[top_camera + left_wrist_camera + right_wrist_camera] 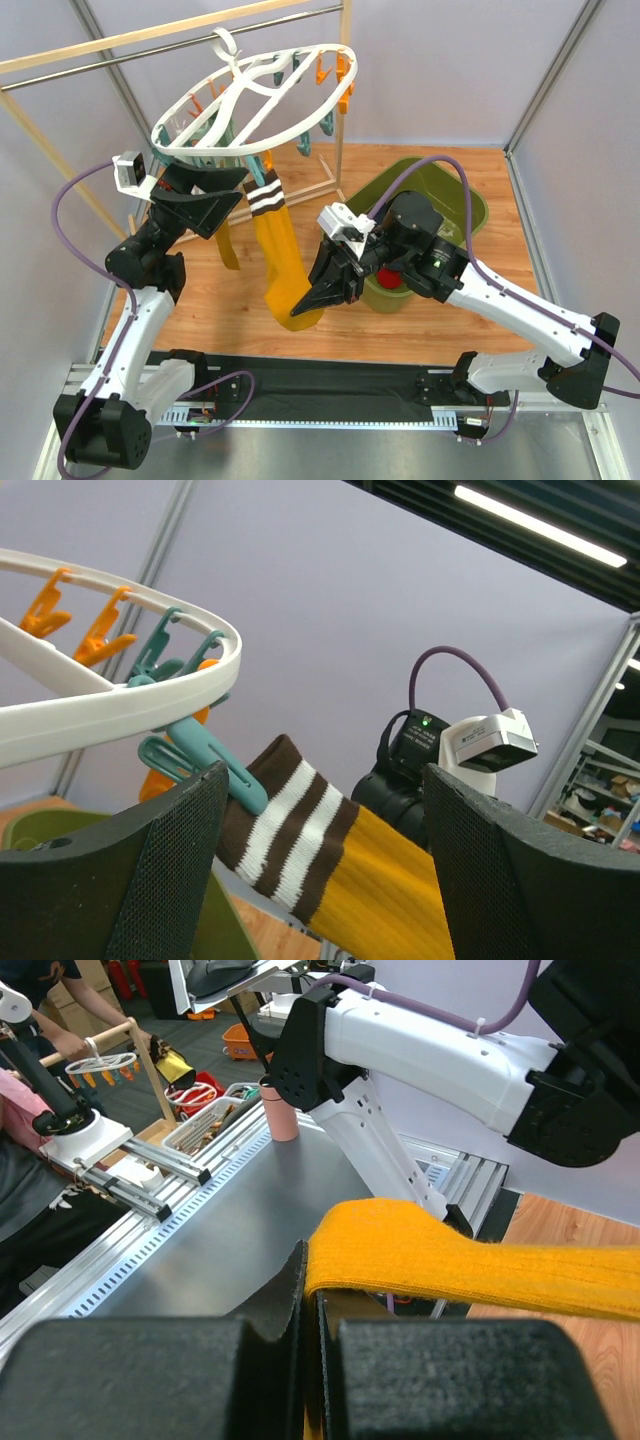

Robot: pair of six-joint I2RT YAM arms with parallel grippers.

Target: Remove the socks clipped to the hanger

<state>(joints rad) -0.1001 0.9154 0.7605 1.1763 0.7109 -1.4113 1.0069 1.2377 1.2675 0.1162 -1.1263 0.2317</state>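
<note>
Nearest my right wrist's lens are my own fingers. My right gripper (312,1305) is clenched flat on the toe end of the mustard sock (450,1260). My left gripper (322,810) is spread wide with a pad on either side of the sock's cuff, and as far as I can tell it touches neither the cuff nor the clip. The biggest worry is the hanger (120,708). It hangs only by its hook (226,42) on the rail (130,55), so if I drag the toe down or sideways before the clip lets go, I judge the whole white oval could tip, swing or lift off. Next is the sock itself. It is drawn slantwise between the hanger and my right fingers, so a hard tug could stretch the knit or pull the thin fold of toe out of my grip. Smallest is the teal clip (205,760). If my left pads close on the cuff below the clip and not on its handles, it keeps biting, and a pull might snap it off the frame. The sock is a thick ribbed mustard knit. It hangs under the near rim of the hanger, above the wooden floor and left of the olive tub (470,205). Its cuff is brown with white stripes, pinched at one corner by the clip.
</note>
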